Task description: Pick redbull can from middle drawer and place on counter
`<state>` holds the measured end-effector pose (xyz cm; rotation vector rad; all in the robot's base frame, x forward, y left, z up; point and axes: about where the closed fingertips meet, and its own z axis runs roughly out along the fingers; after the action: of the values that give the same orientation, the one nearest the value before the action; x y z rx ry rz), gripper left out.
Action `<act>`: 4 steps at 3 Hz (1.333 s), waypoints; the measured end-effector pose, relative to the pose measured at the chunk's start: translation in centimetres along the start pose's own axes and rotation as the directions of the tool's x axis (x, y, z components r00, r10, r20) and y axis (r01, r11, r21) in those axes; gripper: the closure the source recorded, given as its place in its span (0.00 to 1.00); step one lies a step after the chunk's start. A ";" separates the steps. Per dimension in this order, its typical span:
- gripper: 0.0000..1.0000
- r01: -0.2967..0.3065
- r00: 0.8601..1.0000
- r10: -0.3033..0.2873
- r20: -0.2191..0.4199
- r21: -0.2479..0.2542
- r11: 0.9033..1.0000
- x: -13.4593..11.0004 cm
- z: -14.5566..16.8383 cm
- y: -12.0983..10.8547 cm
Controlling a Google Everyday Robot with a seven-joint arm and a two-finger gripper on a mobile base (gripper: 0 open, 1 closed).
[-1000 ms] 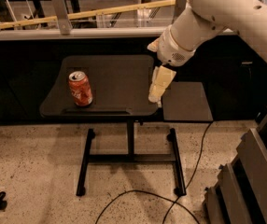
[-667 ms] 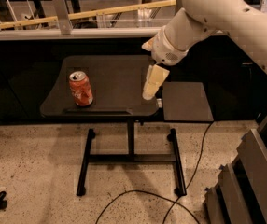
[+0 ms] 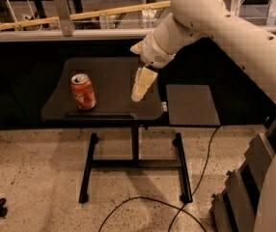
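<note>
The redbull can (image 3: 83,92) is a red-orange can with white lettering and a silver top. It stands upright on the left part of a dark table top (image 3: 109,81). My gripper (image 3: 142,85) hangs from the pale arm over the right part of the same table top, well to the right of the can and apart from it. The gripper holds nothing that I can see. Grey drawers are in view at the right.
A smaller dark side panel (image 3: 192,104) sits to the right of the table. The table stands on a black frame (image 3: 135,158) with a cable (image 3: 143,204) on the speckled floor. A dark counter front and a railing (image 3: 104,11) run behind. Grey drawers (image 3: 254,173) stand at the right.
My arm and gripper have moved left over the table, closer to the can. The can has not moved.
</note>
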<state>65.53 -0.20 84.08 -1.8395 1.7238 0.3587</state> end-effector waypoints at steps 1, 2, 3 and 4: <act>0.00 0.013 0.998 -0.011 0.060 -0.038 0.999 -1.7 2.2 0.1; 0.00 0.008 0.990 0.002 0.140 -0.075 0.997 -3.1 4.2 0.7; 0.00 0.008 0.977 0.019 0.214 -0.127 0.992 -4.5 6.5 1.9; 0.00 0.008 0.977 0.019 0.214 -0.127 0.992 -4.5 6.5 1.9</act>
<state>64.41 7.28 81.02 -1.8102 1.5894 0.6590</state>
